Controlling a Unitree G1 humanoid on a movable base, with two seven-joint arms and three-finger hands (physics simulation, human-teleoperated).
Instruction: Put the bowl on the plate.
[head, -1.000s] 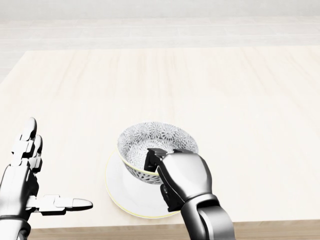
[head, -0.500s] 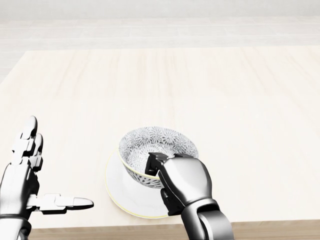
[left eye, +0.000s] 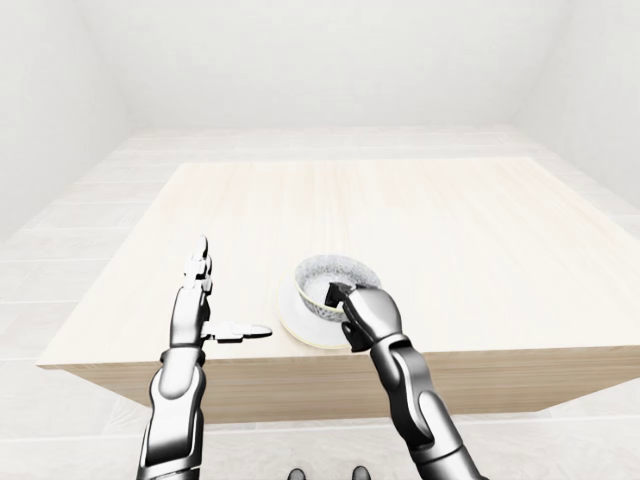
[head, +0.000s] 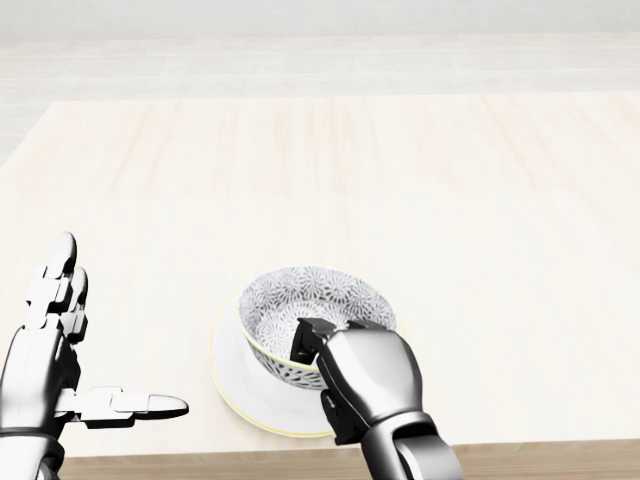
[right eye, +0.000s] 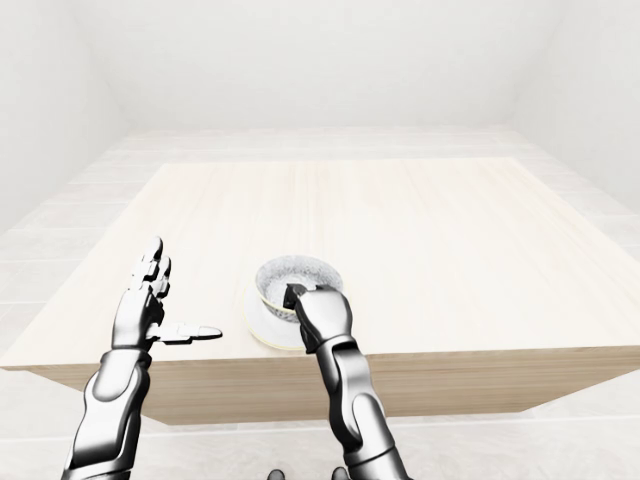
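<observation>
Gripping the bowl (left eye: 335, 272) by its near rim, my right hand (left eye: 368, 315) sits low centre in the left-eye view, with the bowl over the plate (left eye: 292, 322). Head view: fingers (head: 305, 340) hook inside the rim, I judge for a level set-down. Right-eye view: left hand (right eye: 140, 305) spread wide at lower left, keeping clear.

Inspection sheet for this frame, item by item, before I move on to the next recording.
Surface: pale wooden table, light grain.
Job's things: grey-patterned round bowl upright over the white round plate, near the table's bottom edge in the head view; whether it rests fully cannot be told.
Clutter: nothing seen.
Grippers: right robot hand closed on the bowl's rim; left robot hand open, apart, left of the plate.
Cables: nothing seen.
Surroundings: pale tiled floor, plain white walls.
</observation>
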